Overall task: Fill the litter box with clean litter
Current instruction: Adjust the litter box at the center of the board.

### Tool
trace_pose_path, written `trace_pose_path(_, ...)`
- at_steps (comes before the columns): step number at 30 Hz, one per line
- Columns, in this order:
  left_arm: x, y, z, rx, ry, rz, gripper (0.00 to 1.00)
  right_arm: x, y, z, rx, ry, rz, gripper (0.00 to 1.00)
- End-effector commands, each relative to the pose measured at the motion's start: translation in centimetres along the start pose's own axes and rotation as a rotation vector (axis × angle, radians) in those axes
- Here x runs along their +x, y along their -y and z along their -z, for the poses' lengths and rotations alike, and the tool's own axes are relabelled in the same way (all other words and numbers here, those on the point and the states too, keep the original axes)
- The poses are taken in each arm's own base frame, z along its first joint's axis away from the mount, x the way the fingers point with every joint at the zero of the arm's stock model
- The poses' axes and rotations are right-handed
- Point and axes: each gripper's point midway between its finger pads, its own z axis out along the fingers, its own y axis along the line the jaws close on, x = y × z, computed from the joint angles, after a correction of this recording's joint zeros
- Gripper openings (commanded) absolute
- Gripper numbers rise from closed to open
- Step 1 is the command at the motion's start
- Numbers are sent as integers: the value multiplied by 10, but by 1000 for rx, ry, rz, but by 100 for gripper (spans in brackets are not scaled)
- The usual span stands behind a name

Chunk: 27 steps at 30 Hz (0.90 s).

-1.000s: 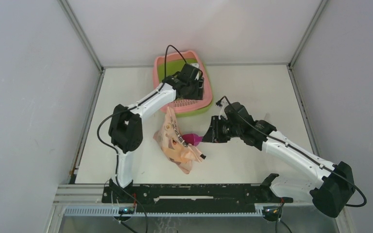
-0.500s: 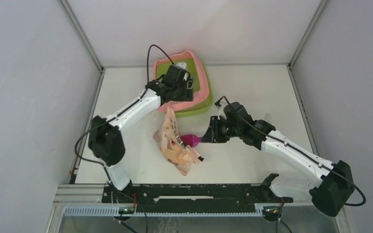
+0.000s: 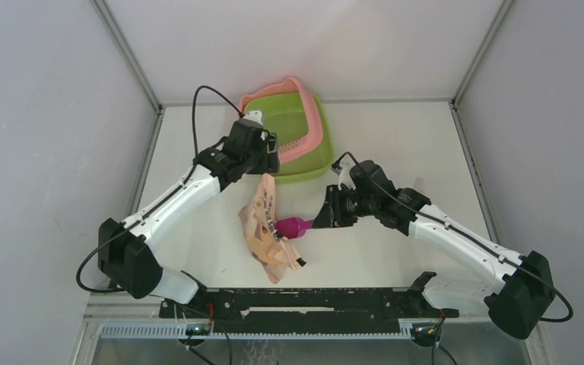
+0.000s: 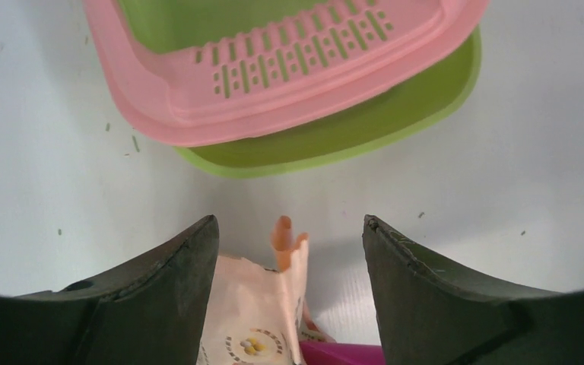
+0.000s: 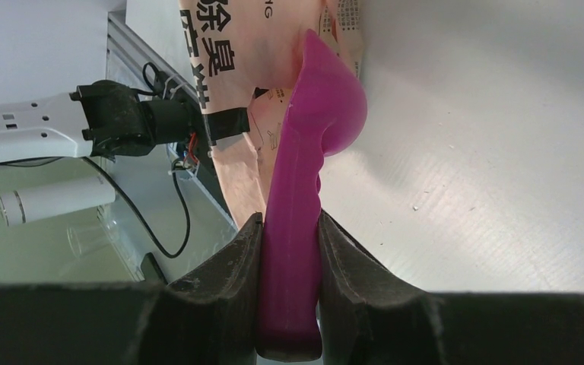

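**Scoop gripped at the bag, litter box at the back of the bench**

Nearest the arm bases, a peach-pink printed bag [image 3: 268, 232] lay crumpled on the white bench [image 3: 395, 137], running from near the front edge back towards the middle. A magenta scoop [image 5: 315, 114] lay just to the right of it, its bowl against the bag's printed side. The right gripper [image 5: 289, 228] was clamped on the scoop's handle, both fingers [image 5: 228, 258] pressed flat against it. The right arm reached in from the near right corner.

Further back, the left gripper [image 4: 289, 224] hung over the far tip of the bag. Its jaws stood wide apart with nothing between them, and the bag's pointed corner showed below the gap. The left arm stretched diagonally from the near left of the bench to that spot.

A few dark specks of litter [image 4: 134, 142] lay scattered on the bare bench between the left gripper and the box.

Beyond them, the litter box [image 3: 304, 152] sat at the far side of the bench, close to the back wall and just past the left gripper. Its pink rim [image 4: 160, 114] sat askew on the green basin [image 4: 365, 129], so the green lip stuck out on the near and right sides. The slotted grid [image 4: 296, 53] was at the end of the box nearest the left gripper.
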Motion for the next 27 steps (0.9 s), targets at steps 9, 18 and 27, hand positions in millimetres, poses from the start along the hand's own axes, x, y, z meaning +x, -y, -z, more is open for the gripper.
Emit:
trace_pose_path(9, -134, 13, -83, -22, -41, 106, 76, 4, -48, 0, -130, -13, 93, 0)
trace_pose_path(18, -137, 47, -150, 276, -20, 227, 73, 9, -45, -3, -110, -28, 99, 0)
trace_pose_path(27, -148, 85, -154, 357, 23, 233, 73, 13, -38, -2, -78, -39, 96, 0)
